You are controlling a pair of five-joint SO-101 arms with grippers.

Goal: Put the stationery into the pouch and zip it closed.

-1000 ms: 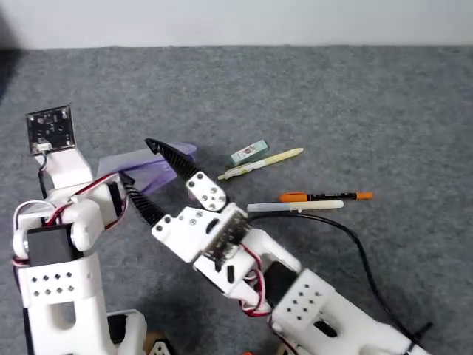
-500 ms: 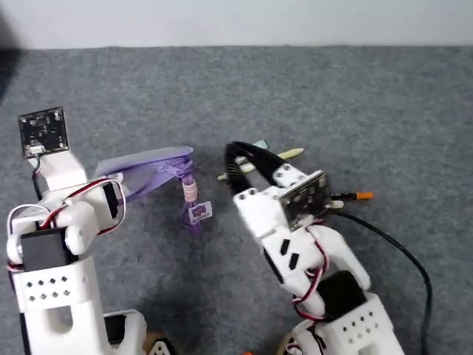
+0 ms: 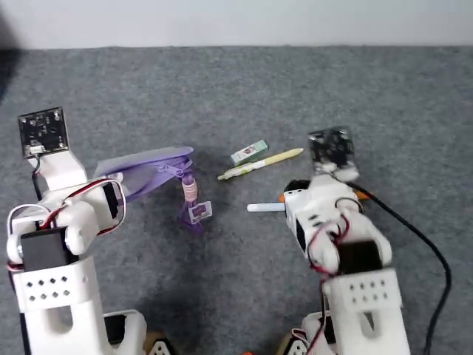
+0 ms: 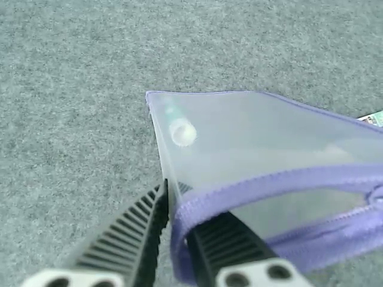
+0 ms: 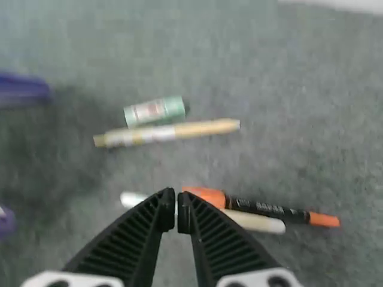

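High view: the purple pouch [image 3: 148, 166] is held above the grey desk [image 3: 295, 89], its zipper edge pinched in the left end effector [image 4: 179, 209]. Nearby lie a green eraser [image 3: 248, 152] and a yellow pen [image 3: 260, 164]. The right end effector [image 5: 176, 212], fingers together and empty, hangs over the white pen [image 5: 134, 199] and the orange marker [image 5: 263, 209].

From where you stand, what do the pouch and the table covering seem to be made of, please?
The pouch looks like soft frosted plastic: the grey shows through its wall. Its zip edge seems woven purple fabric. The table covering looks like grey felt or short carpet, matte and flecked.
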